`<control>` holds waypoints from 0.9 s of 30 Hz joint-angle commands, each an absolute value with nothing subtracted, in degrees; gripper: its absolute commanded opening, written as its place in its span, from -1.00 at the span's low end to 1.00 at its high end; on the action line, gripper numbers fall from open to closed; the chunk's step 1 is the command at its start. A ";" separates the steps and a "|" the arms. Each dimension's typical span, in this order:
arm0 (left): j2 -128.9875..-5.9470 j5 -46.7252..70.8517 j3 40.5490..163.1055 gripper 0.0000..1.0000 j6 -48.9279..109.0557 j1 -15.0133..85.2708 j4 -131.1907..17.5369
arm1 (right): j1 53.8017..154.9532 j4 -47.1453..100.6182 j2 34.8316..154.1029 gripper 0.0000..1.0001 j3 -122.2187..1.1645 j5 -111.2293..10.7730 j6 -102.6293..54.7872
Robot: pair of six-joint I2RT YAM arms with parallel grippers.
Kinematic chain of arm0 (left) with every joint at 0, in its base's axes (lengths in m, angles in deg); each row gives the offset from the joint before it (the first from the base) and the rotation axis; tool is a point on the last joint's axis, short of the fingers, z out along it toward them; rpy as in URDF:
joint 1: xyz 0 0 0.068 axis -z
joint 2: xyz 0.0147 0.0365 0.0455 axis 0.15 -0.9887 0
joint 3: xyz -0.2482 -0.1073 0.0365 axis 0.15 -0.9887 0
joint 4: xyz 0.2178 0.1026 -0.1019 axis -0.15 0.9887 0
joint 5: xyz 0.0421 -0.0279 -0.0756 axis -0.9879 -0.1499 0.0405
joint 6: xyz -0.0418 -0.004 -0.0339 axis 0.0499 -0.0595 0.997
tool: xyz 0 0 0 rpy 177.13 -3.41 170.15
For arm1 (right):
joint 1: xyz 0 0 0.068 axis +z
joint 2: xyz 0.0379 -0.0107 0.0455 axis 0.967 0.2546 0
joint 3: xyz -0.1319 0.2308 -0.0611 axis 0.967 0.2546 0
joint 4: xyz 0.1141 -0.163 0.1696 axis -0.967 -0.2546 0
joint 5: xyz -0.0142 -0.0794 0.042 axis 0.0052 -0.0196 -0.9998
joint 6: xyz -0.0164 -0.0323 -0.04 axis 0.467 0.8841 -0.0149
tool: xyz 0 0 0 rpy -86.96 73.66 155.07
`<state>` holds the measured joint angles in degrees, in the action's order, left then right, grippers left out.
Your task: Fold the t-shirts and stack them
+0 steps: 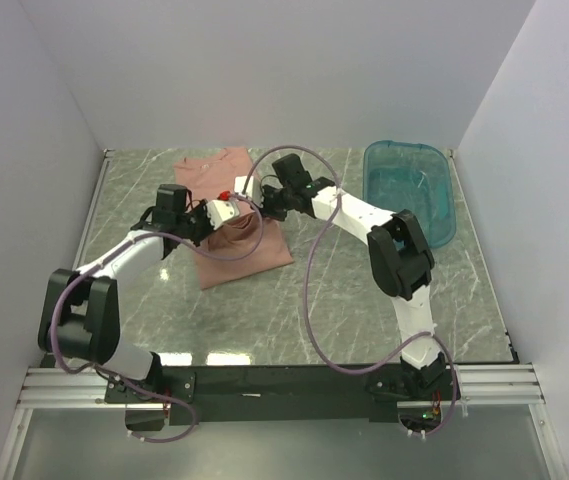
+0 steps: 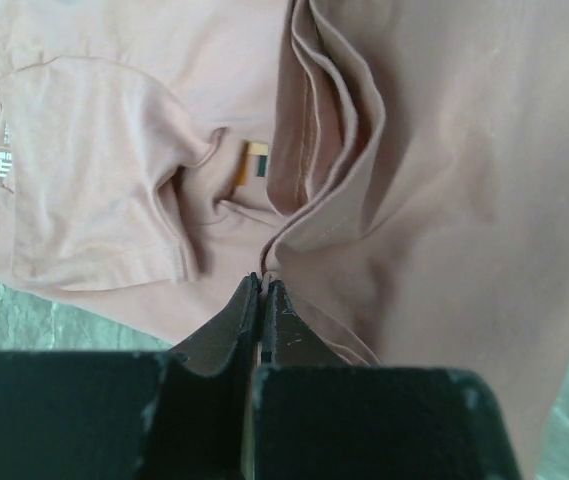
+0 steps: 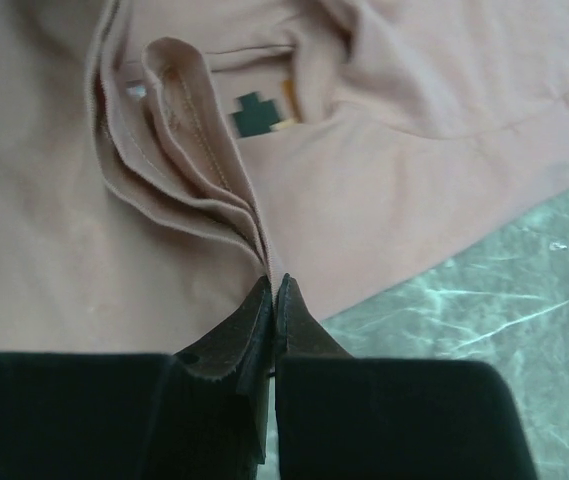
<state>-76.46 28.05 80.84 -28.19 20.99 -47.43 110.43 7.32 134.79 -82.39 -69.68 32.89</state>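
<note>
Our left gripper [image 2: 262, 288] has its jaws pressed together on a thin edge of the t-shirt [image 2: 444, 200]. A stitched hem runs straight down into the tips, and loose folds fan up from the pinch. Our right gripper [image 3: 273, 288] is closed the same way, nipping a bundle of layered hems that gather at its tips. Just past both pinches we see the small chest print [image 3: 254, 115], a dark block with an orange mark.

From above, the two grippers face each other close together over the shirt. It lies on the bench [image 1: 364, 300] left of the middle, and its near part spreads flat toward the near edge. More pink cloth [image 1: 209, 163] lies at the far edge just behind. It belongs to the same shirt. A translucent teal tub [image 1: 409, 190] sits in the far right corner, well apart from the shirt. The bench top is green and marbled, and plain white walls [image 1: 264, 70] close it in on three sides.

Our left arm [image 1: 129, 252] reaches from its base at the near left, its pale forearm slanting inward and away. Our right arm [image 1: 359, 210] rises from the near right, bends at a dark elbow and stretches left to the shirt.
</note>
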 commanded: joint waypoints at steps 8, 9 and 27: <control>-83.20 31.40 85.91 -0.99 -28.54 17.95 -53.40 | 109.88 10.72 141.52 -1.00 -92.64 -63.25 26.84; -83.38 31.14 86.08 -0.99 -28.45 17.77 -53.84 | 109.88 10.89 141.88 -1.00 -93.08 -63.07 26.58; -89.62 29.11 91.18 -0.99 -27.40 16.19 -56.57 | 109.88 13.80 147.95 -1.00 -101.44 -57.62 24.29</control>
<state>-88.96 28.34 88.64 -28.15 16.60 -54.36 110.10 10.80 147.05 -98.32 -59.41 25.11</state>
